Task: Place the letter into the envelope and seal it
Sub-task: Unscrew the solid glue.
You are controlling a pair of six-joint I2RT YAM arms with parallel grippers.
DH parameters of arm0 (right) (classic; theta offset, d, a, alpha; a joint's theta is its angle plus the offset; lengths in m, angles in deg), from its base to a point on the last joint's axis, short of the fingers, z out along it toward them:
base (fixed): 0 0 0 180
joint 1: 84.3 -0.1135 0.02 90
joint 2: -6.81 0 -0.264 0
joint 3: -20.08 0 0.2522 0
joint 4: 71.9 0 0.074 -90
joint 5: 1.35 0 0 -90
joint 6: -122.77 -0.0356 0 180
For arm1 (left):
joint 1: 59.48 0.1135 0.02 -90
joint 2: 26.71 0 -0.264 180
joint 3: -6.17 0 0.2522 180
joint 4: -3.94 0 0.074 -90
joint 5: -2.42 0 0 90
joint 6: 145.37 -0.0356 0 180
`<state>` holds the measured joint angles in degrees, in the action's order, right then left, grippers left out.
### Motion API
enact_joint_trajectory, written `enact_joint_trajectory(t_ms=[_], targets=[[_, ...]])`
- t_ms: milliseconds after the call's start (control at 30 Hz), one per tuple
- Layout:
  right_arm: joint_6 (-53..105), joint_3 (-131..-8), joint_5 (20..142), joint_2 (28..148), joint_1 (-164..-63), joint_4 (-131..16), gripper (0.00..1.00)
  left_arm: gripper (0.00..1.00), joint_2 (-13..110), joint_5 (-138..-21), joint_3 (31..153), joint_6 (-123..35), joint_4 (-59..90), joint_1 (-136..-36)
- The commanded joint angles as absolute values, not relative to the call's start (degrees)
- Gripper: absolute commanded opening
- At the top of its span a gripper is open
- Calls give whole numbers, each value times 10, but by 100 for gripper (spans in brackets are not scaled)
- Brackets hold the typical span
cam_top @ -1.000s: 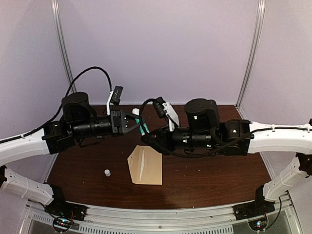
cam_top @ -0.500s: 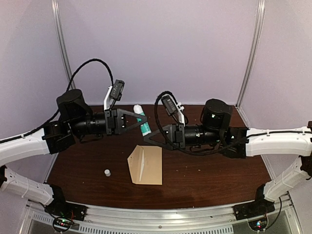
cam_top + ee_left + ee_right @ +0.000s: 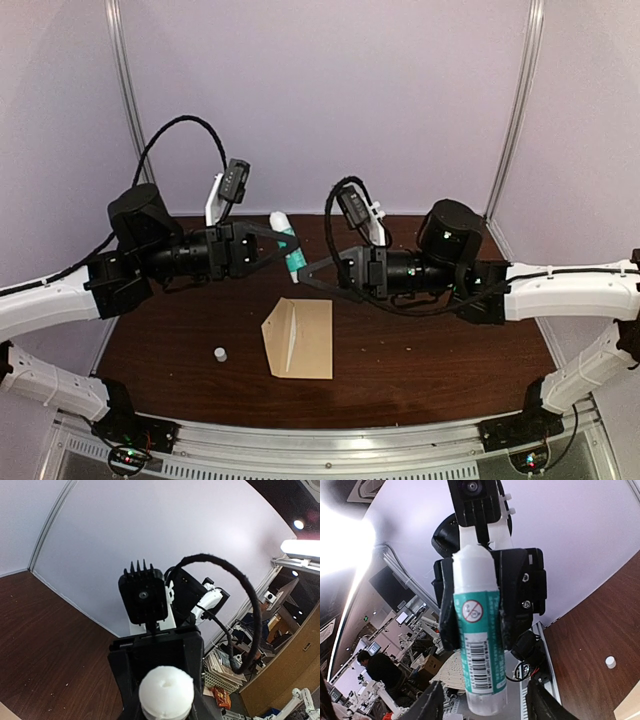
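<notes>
Quick snapshot. Flat tan kraft envelope [image 3: 308, 345] lying loose on the dark wooden bench [image 3: 430, 360], pointed flap sticking out to its left, so not sealed yet by the look of it. Can't honestly place the cream letter: maybe its edge at the pale strip [image 3: 291, 338] along the envelope's fold, maybe just light on the crease. Too small to call from the top view. Guessing already tucked inside.

Up past the envelope's far edge, off the bench:
- Left gripper [image 3: 283, 243] pinching a white-and-teal glue stick tube [image 3: 479, 630] around the middle.
- Right gripper [image 3: 305, 279] facing it, fingers spread either side of the tube's lower end, not touching, with clear gaps in the right wrist view.
- Small white cap [image 3: 219, 353] down on the bench, left of the envelope and well apart from it.

Ways to mess this up from here:
- Off-centre close by the right gripper on that lower end: tube levered round in the left pinch, or popped loose and dropped straight onto the envelope.
- Assuming that cap belongs to the stick: bare glue close to the fingers, so smears in the wrong places.
- Nothing pinning the envelope. Easy to shove it across the bench or crumple the flap while dragging glue along it.
- Flap pressed shut over a protruding letter edge: letter glued in for good.
</notes>
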<state>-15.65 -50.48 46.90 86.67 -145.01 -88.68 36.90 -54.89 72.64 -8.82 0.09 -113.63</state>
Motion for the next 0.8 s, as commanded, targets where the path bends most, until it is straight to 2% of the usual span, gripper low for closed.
enact_joint_trajectory(t_ms=[0,100,233,567,733,767], targets=[[-123,-513,532,839,-1450,-853,62,0,353,-599,715,-78,-48,-1140],[-109,-529,545,843,-1455,-831,68,0,352,-603,717,-75,-49,-1139],[-90,-558,551,857,-1463,-799,64,0,354,-608,717,-74,-41,-1140],[-84,-583,563,878,-1468,-787,37,0,353,-607,718,-75,-25,-1139],[-78,-585,579,876,-1468,-778,18,0,359,-600,728,-79,-7,-1140],[-74,-585,583,874,-1467,-774,17,3,359,-600,730,-80,-2,-1140]])
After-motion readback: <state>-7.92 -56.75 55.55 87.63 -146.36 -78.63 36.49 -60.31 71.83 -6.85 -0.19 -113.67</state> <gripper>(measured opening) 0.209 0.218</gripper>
